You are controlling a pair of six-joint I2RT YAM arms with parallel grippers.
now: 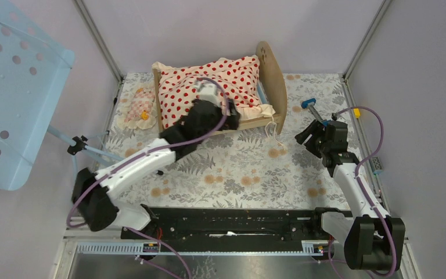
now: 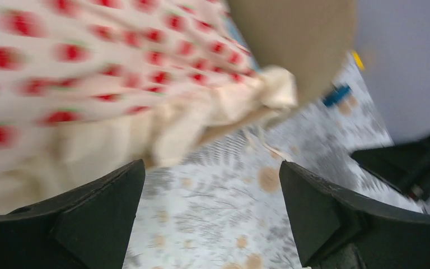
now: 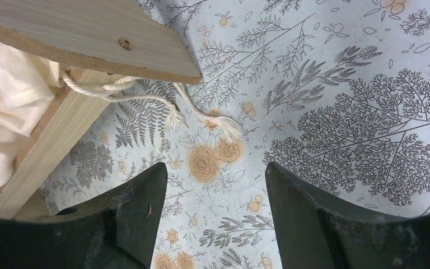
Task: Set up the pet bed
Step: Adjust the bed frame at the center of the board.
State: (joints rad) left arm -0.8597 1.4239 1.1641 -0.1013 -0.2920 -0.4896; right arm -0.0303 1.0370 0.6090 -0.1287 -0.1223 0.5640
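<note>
Found the pet bed [image 1: 274, 81] at the back of the counter [image 1: 238, 168], headboard to the right, footboard to the left, covered by the red-dotted blanket [image 1: 209, 81], cream ruffle spilling over the near rail. Spotted the pink pillow [image 1: 136, 107] off the bed, on the counter just beside the footboard end. Read the left hand [image 2: 211, 168] as released: spread wide, empty, hovering by the near rail just off the ruffle. Read the right hand [image 3: 215, 168] as released too: open, grasping nothing, low over the counter near the headboard corner, close to the loose white cord [image 3: 145, 98] trailing from the frame. Judged the blanket laid but not squared, pillow not yet placed. Recommended pinching only the ruffle edge, never the rail, and pulling outward along the bed rather than up, to avoid dragging the light frame. Recommended parking the right hand by the headboard as a stop against sliding, clear of the cord to avoid a snag. Planned for the pillow: come down from above, take a corner, carry it over the blanket, not through it. Couldn't tell from here how flat the blanket sat at the far side.
</note>
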